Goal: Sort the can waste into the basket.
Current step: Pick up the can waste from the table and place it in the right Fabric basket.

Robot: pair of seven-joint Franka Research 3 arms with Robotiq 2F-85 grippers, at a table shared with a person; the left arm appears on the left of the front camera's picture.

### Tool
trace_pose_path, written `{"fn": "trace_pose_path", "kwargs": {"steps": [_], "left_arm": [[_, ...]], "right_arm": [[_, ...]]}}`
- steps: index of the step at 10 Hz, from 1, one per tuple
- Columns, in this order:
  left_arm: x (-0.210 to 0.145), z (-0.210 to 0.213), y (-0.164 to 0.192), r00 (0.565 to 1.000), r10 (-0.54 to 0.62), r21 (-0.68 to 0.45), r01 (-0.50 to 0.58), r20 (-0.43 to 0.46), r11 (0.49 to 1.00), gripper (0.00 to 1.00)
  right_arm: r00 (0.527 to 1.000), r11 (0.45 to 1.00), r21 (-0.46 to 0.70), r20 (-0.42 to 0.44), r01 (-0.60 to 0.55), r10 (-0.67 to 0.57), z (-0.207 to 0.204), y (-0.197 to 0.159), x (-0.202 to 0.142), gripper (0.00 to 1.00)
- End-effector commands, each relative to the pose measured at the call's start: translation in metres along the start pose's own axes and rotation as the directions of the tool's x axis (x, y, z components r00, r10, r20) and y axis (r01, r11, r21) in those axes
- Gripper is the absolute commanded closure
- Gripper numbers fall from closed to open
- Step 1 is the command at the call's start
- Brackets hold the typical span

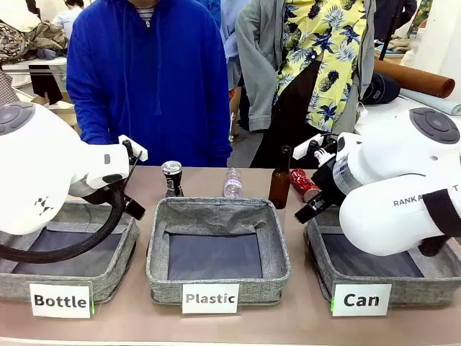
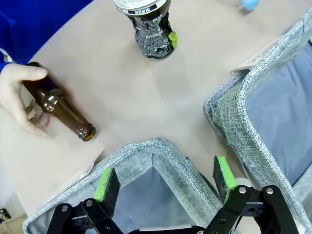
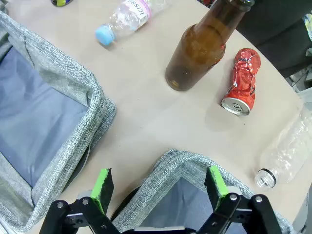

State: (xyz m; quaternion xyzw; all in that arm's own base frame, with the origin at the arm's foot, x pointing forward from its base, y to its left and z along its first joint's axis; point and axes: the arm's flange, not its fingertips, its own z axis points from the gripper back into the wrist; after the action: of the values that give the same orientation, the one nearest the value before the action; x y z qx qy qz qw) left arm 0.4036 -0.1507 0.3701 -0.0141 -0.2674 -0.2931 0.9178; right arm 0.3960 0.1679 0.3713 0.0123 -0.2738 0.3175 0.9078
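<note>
Currently both tools released, nothing gripped. On left gripper [image 2: 165, 180]: jaws wide apart, green pads [image 2: 105, 186] clear of everything, hovering above the far right corner of the Bottle basket [image 1: 14, 287]. On right gripper [image 3: 158, 184]: same posture, jaws spread, hovering above the far left corner of the Can basket [image 1: 410, 288].

Both pieces of can waste on the table [image 1: 302, 324], outside the Can basket.
- First, dark can [image 1: 171, 178]: upright, silver top up, just beyond the far left corner of the Plastic basket [image 1: 216, 207], well apart from the Can basket.
- Second, red can [image 3: 241, 80]: crushed, lying on its side, beyond the Can basket's far left corner, just right of an upright brown bottle [image 3: 200, 46], near it but not touching.

Other clutter along the far side:
- clear plastic bottle [image 3: 129, 17] with blue cap, lying down beyond the Plastic basket's far rim, between dark can and upright brown bottle
- second clear bottle [image 3: 287, 151], mouth open, lying right of the red can, near the table edge
- second brown bottle [image 2: 61, 112] lying flat left of the dark can, person's hand [image 2: 19, 102] wrapped around its body
- person in blue jacket [image 1: 151, 79] standing at the far side, behind the dark can

Three baskets in a row along the near edge: Bottle left, Plastic middle, Can right, white labels facing the near side.
</note>
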Motion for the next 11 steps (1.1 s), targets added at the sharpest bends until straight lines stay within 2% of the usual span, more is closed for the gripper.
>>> {"fn": "trace_pose_path", "kwargs": {"steps": [1, 11], "left_arm": [[0.0000, 0.0000, 0.0000, 1.000, 0.000, 0.000, 0.000, 0.000, 1.000, 0.00], [0.0000, 0.0000, 0.0000, 1.000, 0.000, 0.000, 0.000, 0.000, 1.000, 0.00]], "right_arm": [[1.000, 1.000, 0.000, 0.000, 0.000, 0.000, 0.0000, 0.0000, 0.0000, 0.00], [1.000, 1.000, 0.000, 0.000, 0.000, 0.000, 0.0000, 0.0000, 0.0000, 0.00]]}}
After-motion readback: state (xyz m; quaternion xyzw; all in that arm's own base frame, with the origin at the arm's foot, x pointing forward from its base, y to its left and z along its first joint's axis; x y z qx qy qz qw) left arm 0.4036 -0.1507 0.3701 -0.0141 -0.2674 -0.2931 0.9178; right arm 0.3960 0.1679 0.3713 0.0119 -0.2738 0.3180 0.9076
